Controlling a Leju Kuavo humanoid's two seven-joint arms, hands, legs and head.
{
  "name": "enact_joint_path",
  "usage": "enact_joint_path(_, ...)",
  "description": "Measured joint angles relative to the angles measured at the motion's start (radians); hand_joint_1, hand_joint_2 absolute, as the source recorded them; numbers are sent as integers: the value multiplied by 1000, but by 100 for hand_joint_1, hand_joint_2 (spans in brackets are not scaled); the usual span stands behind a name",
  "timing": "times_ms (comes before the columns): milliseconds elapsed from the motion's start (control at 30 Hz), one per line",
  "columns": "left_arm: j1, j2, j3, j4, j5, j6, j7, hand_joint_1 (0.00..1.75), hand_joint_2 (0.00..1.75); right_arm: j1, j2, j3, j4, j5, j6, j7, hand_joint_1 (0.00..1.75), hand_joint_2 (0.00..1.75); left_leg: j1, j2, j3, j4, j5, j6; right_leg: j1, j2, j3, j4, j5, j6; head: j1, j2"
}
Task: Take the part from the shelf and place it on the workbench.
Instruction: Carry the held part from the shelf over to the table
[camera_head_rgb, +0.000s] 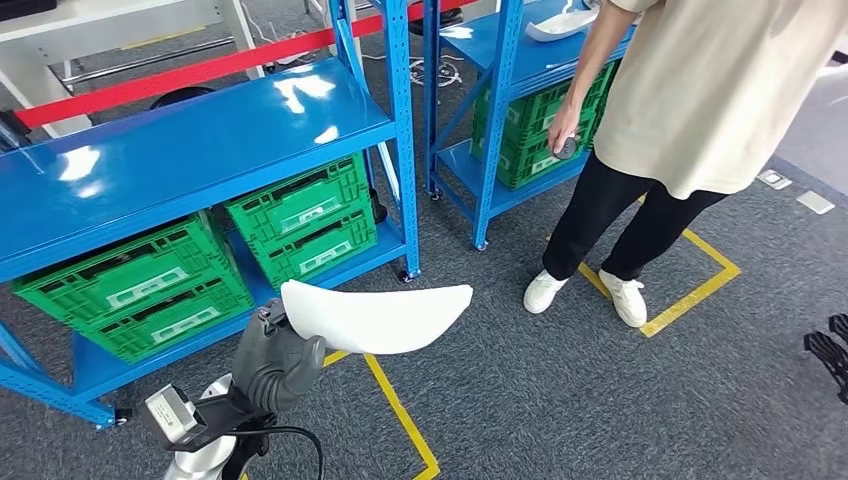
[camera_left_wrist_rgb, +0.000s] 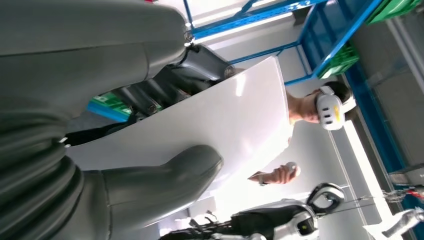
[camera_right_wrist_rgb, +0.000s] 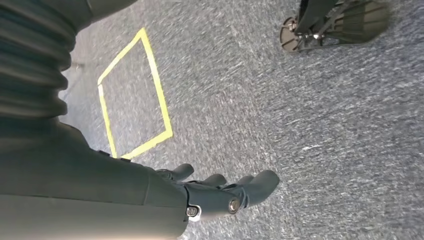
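Low at the near left of the head view, the left hand (camera_head_rgb: 278, 362) holds the white part (camera_head_rgb: 385, 315) by one end, thumb on one face and fingers on the other, as the left wrist view shows (camera_left_wrist_rgb: 150, 187). The part is a thin curved white panel, and it sticks out to the right over the grey carpet, clear of the blue shelf (camera_head_rgb: 180, 150) behind it. The right hand (camera_right_wrist_rgb: 220, 192) hangs over the carpet with its fingers loosely apart, holding nothing.

By my reading the pick from the shelf is done and the carry is the step in hand. A white table is in sight from here, behind the red tape; the next move calls for turning or walking to the workbench, keeping the panel level and its free end away from the shelf posts. A person (camera_head_rgb: 690, 90) stands at the far right beside a second shelf (camera_head_rgb: 520, 60), close enough that the route should stay well apart from them.
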Motion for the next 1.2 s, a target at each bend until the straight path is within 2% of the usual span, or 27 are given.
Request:
enact_joint_path(33, -1, -1, -2, 4, 0, 0, 0, 175, 175, 1, 0, -1, 0, 0, 2, -1, 0, 175, -2, -6, 3, -9, -4, 5, -2, 11, -5, -1, 3, 9, 0, 0)
enact_joint_path(67, -1, -4, -3, 7, -1, 1, 0, 175, 175, 3, 0, -2, 0, 0, 4, 0, 0, 175, -3, 4, 3, -12, -2, 11, -4, 23, -10, -3, 7, 17, 0, 0)
enact_joint_path(100, -2, -6, -5, 9, -1, 2, 0, 175, 175, 6, -1, -3, 0, 0, 6, 0, 0, 175, -3, 16, 4, -14, 1, 19, -7, 24, -14, -2, 9, 24, 0, 0)
enact_joint_path(167, -4, -12, -9, 12, -1, 3, 0, 175, 175, 8, -1, -3, 1, 0, 9, 1, 0, 175, -1, 43, 5, -21, 7, 33, -4, -21, -36, 38, -16, 32, 6, 0)
enact_joint_path(233, -2, -14, -11, 15, -1, 5, 0, 175, 175, 3, -1, -3, 1, 1, 10, 1, 0, 175, -4, 74, 4, -23, 8, 41, 0, -81, -93, 155, -80, 37, 13, 0)
enact_joint_path(267, -1, -14, -12, 17, -1, 8, 0, 175, 175, 1, -1, -3, 1, 1, 13, 2, 0, 175, -6, 90, 3, -22, 7, 43, 0, -93, -123, 221, -109, 39, 14, 0)
enact_joint_path(300, 1, -14, -12, 19, -1, 12, 0, 175, 175, 1, -1, -3, 1, 2, 16, 4, 0, 175, -8, 105, 2, -22, 6, 44, 0, -98, -142, 266, -123, 40, 14, 0)
enact_joint_path(333, 3, -14, -13, 21, -1, 18, 0, 175, 175, 1, -1, -3, 1, 2, 19, 5, 0, 175, -8, 120, 2, -21, 6, 44, 0, -101, -142, 273, -118, 40, 15, 0)
enact_joint_path(367, 5, -14, -13, 22, 2, 23, 0, 175, 175, 0, -2, -3, 1, 1, 21, 6, 0, 175, -9, 133, 2, -20, 4, 44, 0, -105, -122, 242, -97, 39, 15, 0)
enact_joint_path(400, 7, -14, -13, 21, 4, 27, 0, 175, 175, -1, -2, -3, 1, 0, 22, 7, 0, 175, -9, 146, 3, -18, 3, 42, 1, -117, -82, 175, -66, 36, 15, 0)
enact_joint_path(467, 9, -13, -13, 18, 9, 26, 0, 175, 175, -8, -3, -3, 1, -2, 19, 6, 0, 175, -13, 168, 4, -14, -2, 35, 7, -151, -9, 45, -24, 25, 15, 0)
enact_joint_path(500, 10, -13, -13, 15, 10, 23, 0, 175, 175, -12, -4, -3, 1, -3, 16, 5, 0, 175, -16, 176, 4, -13, -4, 30, 10, -162, 9, 9, -16, 19, 15, 0)
enact_joint_path(533, 10, -13, -13, 13, 9, 19, 0, 175, 175, -15, -4, -3, 1, -4, 11, 3, 0, 175, -17, 184, 5, -13, -5, 26, 13, -163, 10, 0, -17, 14, 14, 0)
enact_joint_path(600, 5, -14, -14, 10, 7, 13, 0, 175, 175, -16, -6, -3, 1, -6, -1, 0, 0, 175, -18, 195, 8, -15, -6, 15, 11, -144, 7, -3, -11, 5, 14, 0)
enact_joint_path(633, 0, -15, -14, 8, 5, 11, 0, 175, 175, -15, -7, -3, 1, -6, -8, -1, 0, 175, -17, 181, 7, -10, -12, 9, 7, -135, 8, -6, -9, 1, 13, 0)
enact_joint_path(667, -4, -15, -14, 7, 4, 10, -1, 175, 175, -16, -9, -3, 1, -5, -14, -2, 0, 175, -16, 157, 0, 11, -28, 2, 3, -126, 8, -8, -6, -4, 11, 0)
enact_joint_path(733, -6, -14, -14, 5, 2, 10, -1, 175, 175, -21, -14, -3, 1, -4, -23, -2, 0, 175, -11, 100, -43, 112, -87, -6, -2, -107, 8, -10, -2, -10, 7, 0)
enact_joint_path(800, -1, -12, -14, 6, 0, 11, -1, 175, 175, -28, -23, -4, 1, -8, -27, -3, 0, 175, -9, 83, -102, 237, -137, -7, -2, -81, 5, -9, -1, -11, 5, 0)
enact_joint_path(833, 1, -10, -14, 6, 0, 11, -1, 175, 175, -31, -29, -4, 1, -14, -29, -4, 0, 175, -9, 82, -116, 263, -136, -7, -2, -67, 4, -8, 0, -11, 4, 0)
enact_joint_path(867, 1, -9, -14, 6, 0, 11, -1, 175, 175, -34, -34, -6, 1, -23, -32, -6, 0, 175, -8, 80, -111, 249, -114, -6, -3, -54, 4, -7, 1, -10, 4, 0)
enact_joint_path(900, 1, -7, -14, 5, 0, 11, -1, 175, 175, -37, -41, -9, 1, -32, -36, -8, 0, 175, -6, 73, -87, 196, -78, -4, -3, -40, 4, -5, 1, -7, 3, 0)
enact_joint_path(967, 1, -5, -14, 2, 0, 11, -1, 175, 175, -45, -53, -18, 1, -48, -43, -10, 0, 175, 0, 26, -27, 62, -19, -1, -4, -14, 1, -1, 2, 1, 2, 0)
enact_joint_path(1033, 1, -4, -13, -1, 0, 11, -1, 175, 175, -53, -66, -25, 1, -56, -45, -11, 0, 175, 1, -8, -2, -1, -5, 6, -6, 9, -8, 1, 6, 17, 2, 0)
enact_joint_path(1100, 0, -3, -12, -5, -1, 11, -1, 175, 175, -54, -77, -28, 2, -57, -46, -7, 0, 175, -3, 9, -2, -4, -3, 19, -10, 30, -15, -4, 13, 34, 2, 0)
enact_joint_path(1133, -1, -4, -12, -6, -1, 11, 0, 175, 175, -53, -81, -28, 2, -57, -46, -4, 0, 175, -3, 21, 0, -7, 0, 27, -11, 27, -18, -1, 12, 40, 2, 0)
enact_joint_path(1167, -3, -4, -12, -7, -2, 11, 0, 175, 175, -53, -84, -28, 3, -58, -47, 0, 0, 175, -2, 34, 1, -11, 3, 34, -10, 10, -28, 17, 1, 44, 5, 0)
enact_joint_path(1200, -5, -5, -12, -7, -2, 10, 0, 175, 175, -55, -86, -29, 4, -60, -48, 2, 0, 175, -1, 49, 2, -15, 6, 40, -7, -17, -49, 57, -22, 45, 8, 0)
